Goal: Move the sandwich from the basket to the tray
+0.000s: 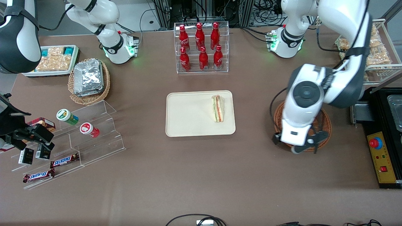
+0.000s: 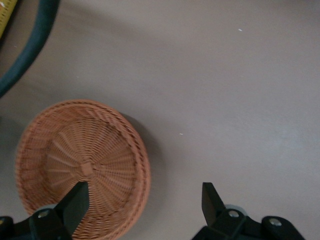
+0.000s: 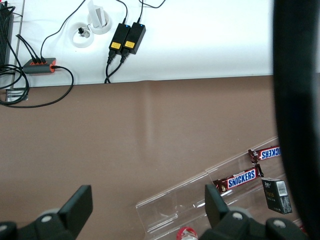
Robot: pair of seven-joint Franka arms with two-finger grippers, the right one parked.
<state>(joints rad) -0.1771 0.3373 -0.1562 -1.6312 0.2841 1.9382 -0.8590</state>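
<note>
Gripper (image 1: 295, 145) of the working left arm is hanging above the large round reddish-brown wicker basket (image 1: 326, 124), over the basket edge nearer the front cam. Fingers are standing wide apart, holding nothing; in the wrist view one black fingertip (image 2: 76, 199) is showing over the basket weave (image 2: 82, 167), the other over bare brown tabletop (image 2: 225, 90). Basket interior is showing only weave in the wrist view.

Small triangular white-bread sandwich (image 1: 218, 108) in clear wrap, w/ red and green filling along its edge, is lying on the flat cream-beige rectangular tray (image 1: 188, 114), close to the tray edge nearest the basket. Tray and basket are sitting well apart on the table, approx. level w/ each other from the front cam.

Farther from the cam than the tray, a clear acrylic rack (image 1: 202, 47) is carrying six red bottles in two rows.

Toward the parked arm's end: a lighter tan wicker basket w/ silver foil packets (image 1: 89, 78), a white tray of snack packs (image 1: 55, 60), and a clear stepped acrylic display (image 1: 94, 131) w/ two small round-lidded cups and Snickers bars (image 1: 64, 160).

Toward the working arm's end: a black control box w/ a yellow panel and red button (image 1: 380, 157).
</note>
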